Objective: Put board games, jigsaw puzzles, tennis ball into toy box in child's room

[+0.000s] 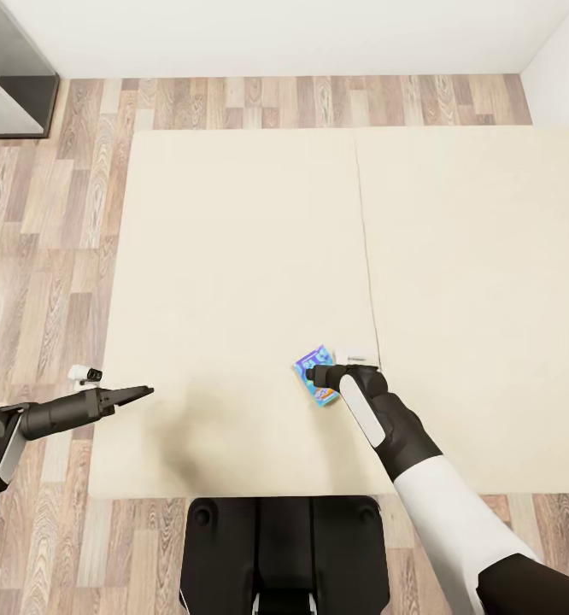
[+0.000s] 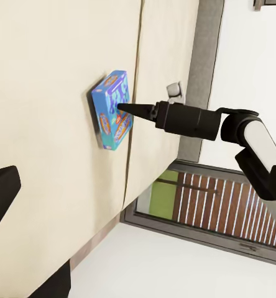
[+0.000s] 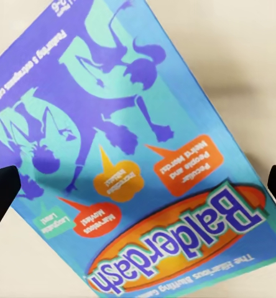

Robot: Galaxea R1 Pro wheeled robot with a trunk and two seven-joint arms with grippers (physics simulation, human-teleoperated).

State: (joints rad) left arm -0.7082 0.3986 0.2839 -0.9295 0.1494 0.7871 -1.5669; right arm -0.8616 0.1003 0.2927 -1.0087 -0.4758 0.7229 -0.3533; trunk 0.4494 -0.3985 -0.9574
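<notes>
A: Head view: right gripper (image 1: 317, 373) down over the blue board game (image 1: 313, 377) on the beige bed (image 1: 233, 256), near the seam between the two mattress halves.
B: Grip state?
A: Right wrist view has the box lid (image 3: 138, 155) between the two dark fingertips (image 3: 1, 186), one off each side edge, gaps visible. Fingers spread wide, nothing grasped. "Balderdash" lettering reads on the lid.
B: Contact with the box?
A: Left wrist view: pointed finger (image 2: 135, 110) tip at the box's (image 2: 112, 110) top face. Touching or just above, can't tell.
B: Left arm?
A: Left gripper (image 1: 129, 395) hangs over the bed's left edge, well apart from the box. Fingers are spread wide, only lined up into one point in the head view, holding nothing.
B: Anything else?
A: Wood-plank floor (image 1: 45, 213) around the bed, white wall (image 1: 276, 34) behind.
</notes>
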